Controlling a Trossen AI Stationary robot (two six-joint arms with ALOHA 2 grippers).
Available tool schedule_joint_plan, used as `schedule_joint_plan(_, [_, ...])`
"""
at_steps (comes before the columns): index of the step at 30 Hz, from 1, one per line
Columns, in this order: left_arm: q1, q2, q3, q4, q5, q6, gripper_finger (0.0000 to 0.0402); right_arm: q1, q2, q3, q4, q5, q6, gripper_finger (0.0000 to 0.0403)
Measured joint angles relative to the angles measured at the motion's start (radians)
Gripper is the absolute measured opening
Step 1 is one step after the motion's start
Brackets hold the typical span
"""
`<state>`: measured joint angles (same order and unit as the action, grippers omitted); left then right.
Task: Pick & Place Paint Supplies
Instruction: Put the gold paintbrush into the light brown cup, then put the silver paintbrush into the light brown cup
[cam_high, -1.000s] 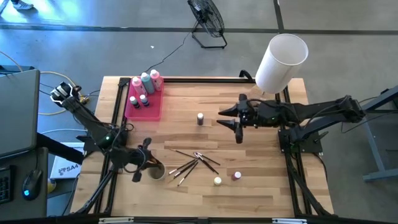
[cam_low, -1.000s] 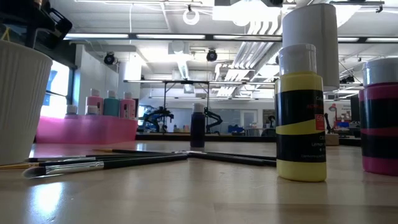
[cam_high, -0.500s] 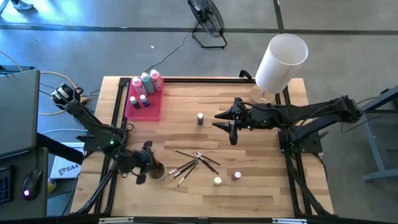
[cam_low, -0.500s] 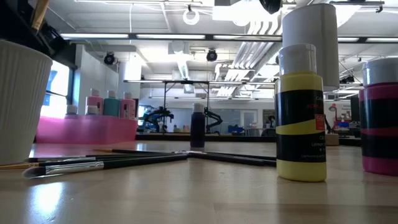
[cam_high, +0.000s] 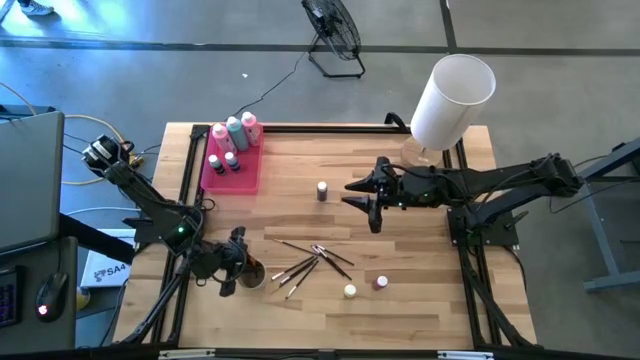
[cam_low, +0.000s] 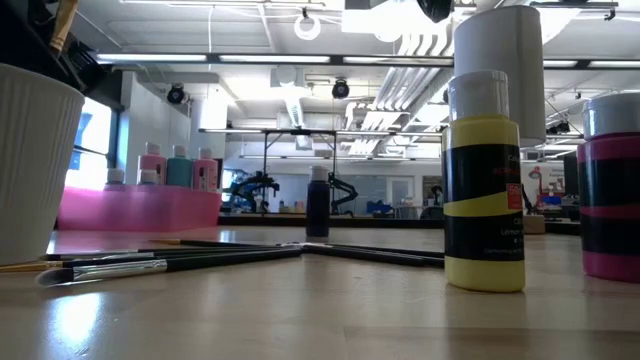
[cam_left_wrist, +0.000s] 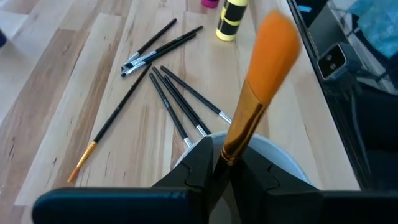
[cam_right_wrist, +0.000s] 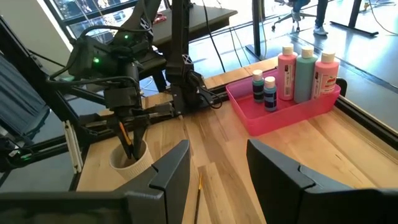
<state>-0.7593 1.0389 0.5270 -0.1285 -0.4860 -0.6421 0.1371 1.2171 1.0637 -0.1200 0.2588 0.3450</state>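
Observation:
My left gripper (cam_high: 232, 262) is shut on a brush with orange bristles (cam_left_wrist: 272, 43), right over a white ribbed cup (cam_high: 250, 275) at the near left. The cup also shows in the low view (cam_low: 30, 160). Several thin dark brushes (cam_high: 310, 260) lie flat on the table beside the cup. My right gripper (cam_high: 365, 195) is open and empty at mid-table, right of a small dark pot (cam_high: 322, 190). A yellow pot (cam_high: 349, 291) and a pink pot (cam_high: 381, 283) stand near the front. Squeeze bottles (cam_high: 233, 132) stand in the pink tray (cam_high: 245, 178). My left gripper pinches the brush between its two fingers just below the gold ferrule (cam_left_wrist: 233, 134). The fingers (cam_left_wrist: 202, 158) come from above, pointing down at the cup's mouth (cam_left_wrist: 277, 155). The brush stands tilted, bristles up. Its handle below the fingers is hidden by the gripper.
A big white lampshade (cam_high: 450, 100) stands at the far right corner. The pink tray sits at the far left with two small pots (cam_high: 222, 160) beside the bottles. A black frame (cam_high: 185, 180) runs along the table's edges. The small dark pot stands between the tray and my right gripper.
My right gripper has gone a little toward the table's left, closer to the small dark pot, still open. My left gripper has shifted slightly over the cup with the brush in its hold.

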Motion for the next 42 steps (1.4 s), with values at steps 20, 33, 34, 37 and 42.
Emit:
schedule_joint_plan(20, [0.0,0.0,0.0,0.0,-0.032,0.011,0.0147,0.0,0.0,0.0,-0.001,-0.105,0.018,0.0152])
schedule_joint_plan(33, [0.0,-0.092,0.127,0.014,-0.108,0.346,0.0168,0.0,0.0,0.0,0.0,-0.105,0.017,0.0152])
schedule_joint_plan(34, [0.0,-0.102,0.146,0.014,-0.109,0.381,0.0168,0.0,0.0,0.0,0.0,-0.105,0.018,0.0152])
schedule_joint_plan(37, [0.0,-0.126,0.202,0.015,-0.126,0.464,0.0168,0.0,0.0,0.0,0.0,-0.105,0.017,0.0152])
schedule_joint_plan(42, [0.0,-0.152,0.263,0.017,-0.188,0.529,0.0168,0.0,0.0,0.0,-0.006,-0.105,0.017,0.0152])
